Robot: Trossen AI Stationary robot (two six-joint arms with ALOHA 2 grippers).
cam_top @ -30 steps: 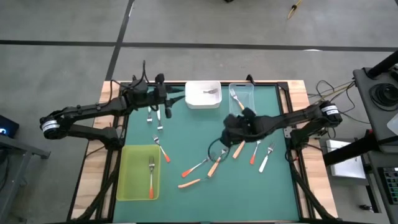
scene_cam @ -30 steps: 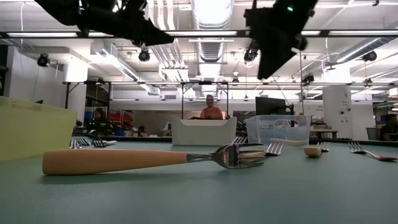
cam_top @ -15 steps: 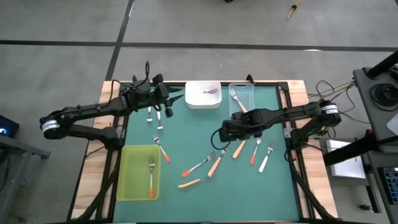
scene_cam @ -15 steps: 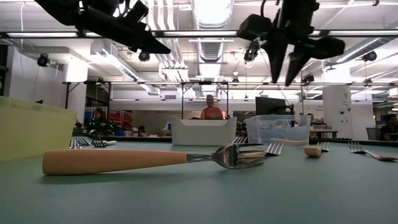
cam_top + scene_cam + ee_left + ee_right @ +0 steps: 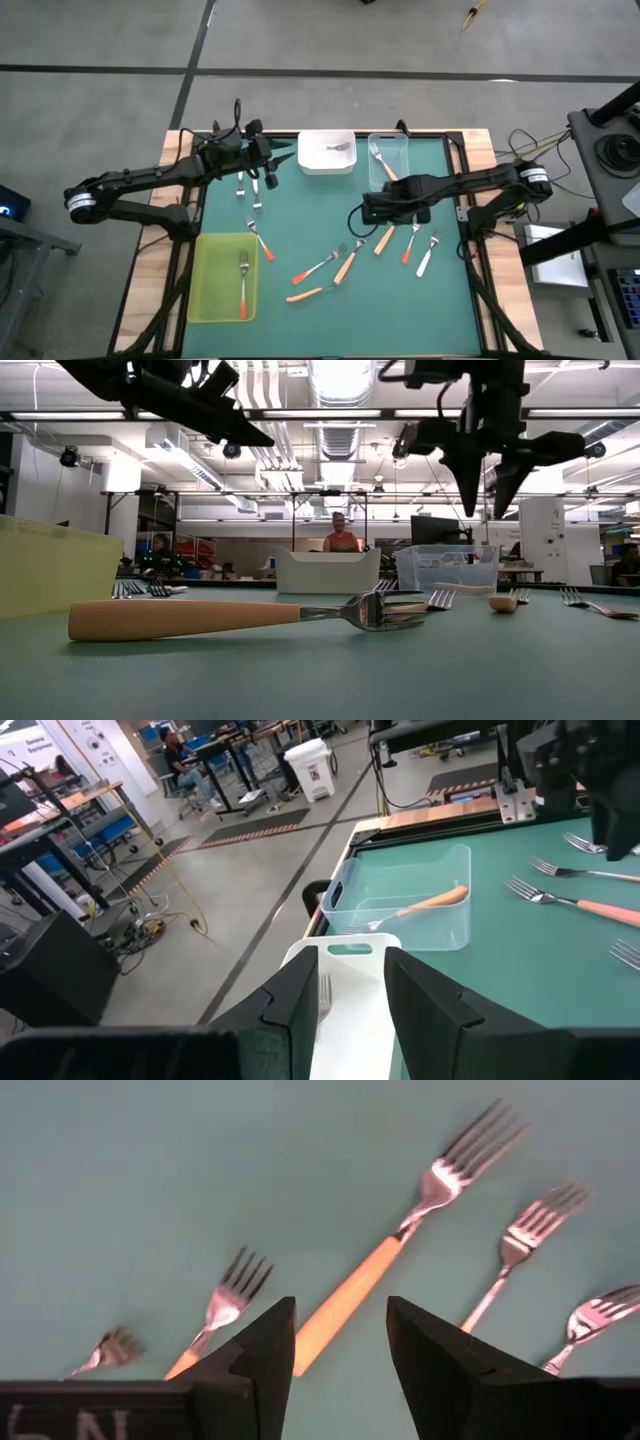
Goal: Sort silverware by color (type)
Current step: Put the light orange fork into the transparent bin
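A: Where do the forks lie?

B: Most are loose on the green desk (image 5: 300,215). A cluster sits mid-desk: a light orange fork (image 5: 347,262), red-orange ones beside it, and a white fork (image 5: 428,256) toward the right. One red-orange fork lies in the yellow-green tray (image 5: 222,277), one light orange fork in the clear tray (image 5: 388,160), and one fork in the white tray (image 5: 327,153).

A: So each tray takes one colour?

B: That is my reading: the trays ring the desk's edges, leaving the middle free for picking.

A: And the right gripper (image 5: 372,211)?

B: It hangs above the mid-desk cluster, fingers (image 5: 262,1360) parted and holding nothing. In the right wrist view a light orange fork (image 5: 400,1265) shows in the gap between them, so I judge it is lining up over that one.

A: The left gripper (image 5: 262,155)?

B: It waits near the far edge, just beside the white tray, over a few forks lying there. Its fingers (image 5: 305,1010) stand partly open and empty.

A: Any room to move?

B: Around the cluster the forks lie near one another, some almost touching, so a descent risks nudging a neighbour. The clear tray is close behind the right gripper.
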